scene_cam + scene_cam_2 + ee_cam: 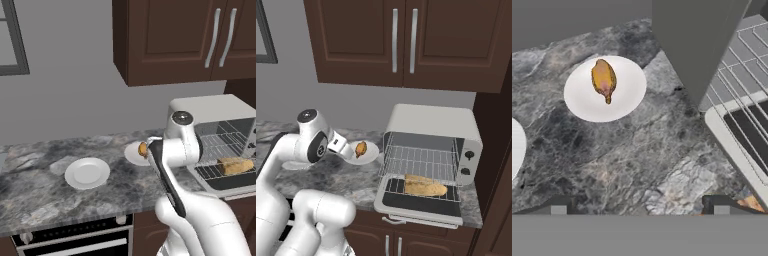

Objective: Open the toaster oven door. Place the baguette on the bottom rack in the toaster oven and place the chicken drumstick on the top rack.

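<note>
The toaster oven [431, 124] stands on the counter with its door [421, 206] folded down flat. The baguette [425, 185] lies on the bottom rack [393, 185], which is slid out over the door. Above it the top rack [421, 157] is bare. The chicken drumstick [604, 79] rests on a white plate [624, 97] left of the oven. My gripper [639, 207] hovers over the counter in front of that plate, open, with nothing between its fingertips [559, 206]. The drumstick [143, 148] peeks out from behind my arm.
A second white plate [87, 173], empty, sits further left on the marble counter [40, 200]. Dark wood cabinets [401, 40] hang above the oven. A stove front [75, 240] runs below the counter edge.
</note>
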